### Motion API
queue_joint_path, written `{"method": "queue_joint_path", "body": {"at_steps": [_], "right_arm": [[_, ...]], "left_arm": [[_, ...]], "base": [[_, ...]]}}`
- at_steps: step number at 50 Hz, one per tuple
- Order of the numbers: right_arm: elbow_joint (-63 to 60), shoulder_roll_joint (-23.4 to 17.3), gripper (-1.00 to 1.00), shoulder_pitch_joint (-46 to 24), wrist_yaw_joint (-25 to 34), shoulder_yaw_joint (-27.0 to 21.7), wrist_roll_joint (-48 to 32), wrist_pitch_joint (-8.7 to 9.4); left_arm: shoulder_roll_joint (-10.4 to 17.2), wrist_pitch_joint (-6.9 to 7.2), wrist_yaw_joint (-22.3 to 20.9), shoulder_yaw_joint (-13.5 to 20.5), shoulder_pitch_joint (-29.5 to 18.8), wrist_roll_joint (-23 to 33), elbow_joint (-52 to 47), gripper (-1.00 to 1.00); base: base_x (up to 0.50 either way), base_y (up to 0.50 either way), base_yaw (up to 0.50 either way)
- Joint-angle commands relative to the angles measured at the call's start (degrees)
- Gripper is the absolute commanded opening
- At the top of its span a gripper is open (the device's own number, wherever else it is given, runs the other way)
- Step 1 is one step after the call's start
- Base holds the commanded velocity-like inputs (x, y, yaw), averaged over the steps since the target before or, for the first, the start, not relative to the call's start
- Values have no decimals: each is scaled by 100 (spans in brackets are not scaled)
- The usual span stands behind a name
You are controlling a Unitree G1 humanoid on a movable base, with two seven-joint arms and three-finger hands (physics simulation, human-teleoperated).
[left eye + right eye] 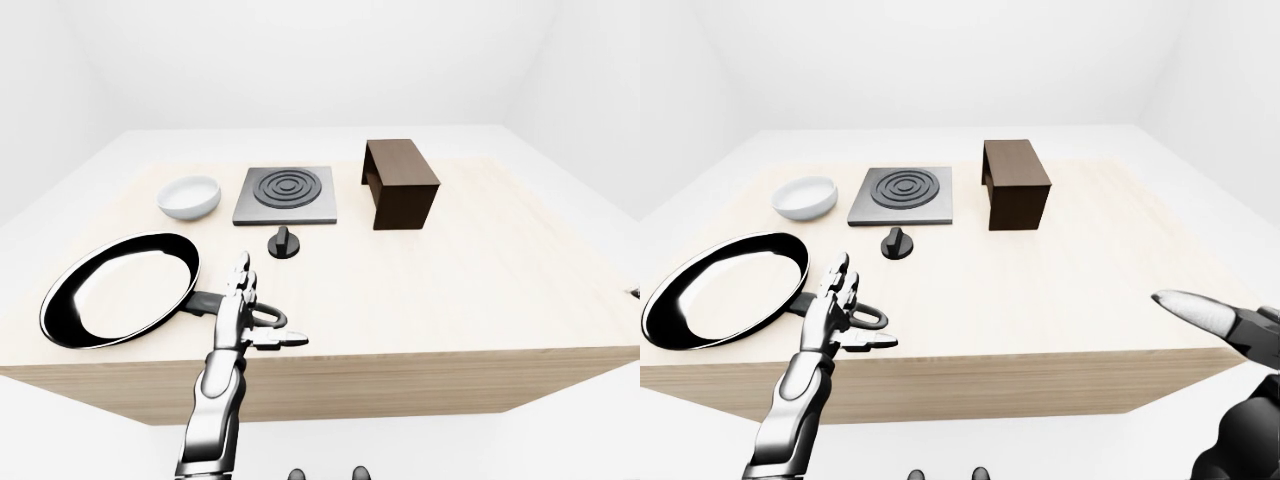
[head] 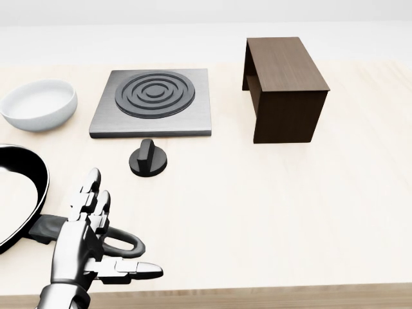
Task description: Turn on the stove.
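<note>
The grey stove plate (image 2: 154,103) with dark concentric rings lies on the light wooden table (image 2: 277,212), upper middle in the head view. Its black knob (image 2: 148,159) stands just below the plate, its ridge upright. My left hand (image 2: 96,225) is open, fingers spread flat, hovering over the pan's handle loop, below and left of the knob and apart from it. My right hand (image 1: 1225,335) shows only in the right-eye view at the lower right edge, off the table, one fingertip (image 1: 1185,305) extended.
A black frying pan (image 1: 120,288) lies at the table's left, its handle loop (image 2: 122,244) under my left hand. A white bowl (image 2: 40,104) sits left of the stove. A dark brown wooden box (image 2: 283,87) stands right of the stove.
</note>
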Motion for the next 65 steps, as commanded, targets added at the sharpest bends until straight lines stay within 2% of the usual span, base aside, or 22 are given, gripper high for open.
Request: {"method": "queue_joint_path", "body": {"at_steps": [1, 8, 14, 19, 24, 37, 40, 42, 45, 65], "right_arm": [[-420, -267, 100, 50, -245, -545, 552, 0], [-491, -301, 100, 52, -253, -629, 683, 0], [-524, -313, 100, 48, -300, -645, 763, 0], [-523, -322, 100, 49, -297, -621, 771, 0], [-509, -282, 100, 72, -269, -525, 711, 0], [-577, -234, 100, 110, -204, -523, 693, 0], [-630, -278, 100, 95, -225, -703, 880, 0], [-627, -262, 100, 122, -224, -661, 854, 0], [-626, -252, 100, 133, -222, -611, 818, 0], [-662, -200, 100, 97, -113, -536, 653, 0]], "left_arm": [[-2, -18, -2, -1, -3, 0, 16, 100], [-7, 2, 5, -7, 14, -9, -19, 100], [-5, -63, 6, -5, -12, -3, 71, 100], [-3, 17, 8, -10, 1, -10, -22, 100], [-16, -27, 3, -34, 0, -2, 44, 100], [-11, -28, 3, -28, 6, -3, 32, 100], [-1, -50, 2, -8, -30, -7, 89, 100], [1, 4, 3, -2, -8, -20, 9, 100], [-5, 14, 2, -13, 13, -17, -26, 100], [0, -97, 3, -5, -65, 11, 208, 100]], "base": [[0, 0, 0], [0, 0, 0], [8, 0, 0], [29, 0, 0], [32, 0, 0], [32, 0, 0], [32, 0, 0], [31, 0, 0], [32, 0, 0], [32, 0, 0]]}}
